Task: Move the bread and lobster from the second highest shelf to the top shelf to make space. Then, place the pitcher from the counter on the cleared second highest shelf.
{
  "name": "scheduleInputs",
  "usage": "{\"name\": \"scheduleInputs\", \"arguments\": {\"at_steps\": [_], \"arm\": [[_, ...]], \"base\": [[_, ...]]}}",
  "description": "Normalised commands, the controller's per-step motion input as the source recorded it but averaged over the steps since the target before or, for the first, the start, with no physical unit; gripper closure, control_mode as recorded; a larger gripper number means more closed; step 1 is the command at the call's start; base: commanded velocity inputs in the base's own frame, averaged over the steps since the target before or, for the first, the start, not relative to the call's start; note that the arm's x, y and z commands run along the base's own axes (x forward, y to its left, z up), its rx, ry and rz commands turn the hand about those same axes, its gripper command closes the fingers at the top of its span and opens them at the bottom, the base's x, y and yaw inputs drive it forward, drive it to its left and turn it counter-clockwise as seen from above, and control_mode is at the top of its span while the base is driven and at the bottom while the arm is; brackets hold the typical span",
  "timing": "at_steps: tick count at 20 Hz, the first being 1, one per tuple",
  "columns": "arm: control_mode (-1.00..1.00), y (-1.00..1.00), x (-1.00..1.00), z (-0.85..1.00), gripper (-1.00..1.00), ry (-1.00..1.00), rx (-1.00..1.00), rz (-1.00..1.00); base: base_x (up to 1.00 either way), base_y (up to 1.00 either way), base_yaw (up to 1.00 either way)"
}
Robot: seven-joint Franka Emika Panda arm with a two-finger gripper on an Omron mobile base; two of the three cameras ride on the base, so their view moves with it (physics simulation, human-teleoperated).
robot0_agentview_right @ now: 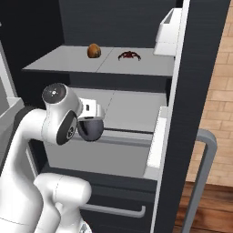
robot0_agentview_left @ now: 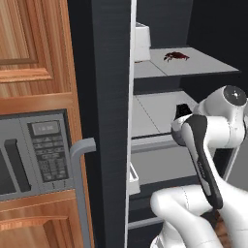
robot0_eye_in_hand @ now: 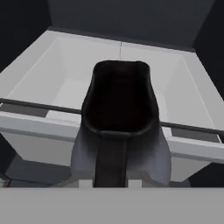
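Bread point(robot0_agentview_right: 93, 50) and lobster point(robot0_agentview_right: 129, 55) are seen resting side by side on the top shelf point(robot0_agentview_right: 63, 63) of the open fridge, slightly apart, the bread to the left of the lobster in the right base view. In the left base view the lobster point(robot0_agentview_left: 176, 56) is found toward the back of that same shelf point(robot0_agentview_left: 203, 68).

The pitcher point(robot0_eye_in_hand: 120, 113) is gripped by the gripper point(robot0_eye_in_hand: 111, 175), whose jaws are drawn in narrow upon it (the fingertips themselves are seen on either side of the jug's dark handle in the hand view). Its dark mouth is turned toward the camera there, and its body widens toward the bottom of the picture. In the right base view the pitcher point(robot0_agentview_right: 92, 129) is shown as a dark rounded shape at the end of the arm, held in front of the second highest shelf point(robot0_agentview_right: 132, 111), near its front edge. In the left base view only a small dark part of the pitcher point(robot0_agentview_left: 182, 111) is visible behind the white wrist.

Whether the jug touches the shelf cannot be told. A white bin point(robot0_agentview_left: 141, 42) is mounted on the fridge door.
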Motion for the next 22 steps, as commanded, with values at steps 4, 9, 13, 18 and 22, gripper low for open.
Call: {"name": "scheduleInputs", "arguments": {"at_steps": [4,9,13,18,22], "arm": [[-1.00,0.00,0.69,-0.25,1.00,-0.02,0.00,0.00],[-1.00,0.00,0.66,-0.03,1.00,0.00,0.02,-0.01],[-1.00,-0.01,0.65,0.00,1.00,0.03,0.10,-0.03],[-1.00,-0.01,0.62,-0.03,1.00,0.01,0.10,-0.01],[-1.00,0.00,0.64,-0.16,1.00,0.00,0.01,0.00]], "base": [[0.00,0.00,0.00],[0.00,0.00,0.00],[0.00,0.00,0.00],[0.00,0.00,0.00],[0.00,0.00,0.00]]}}
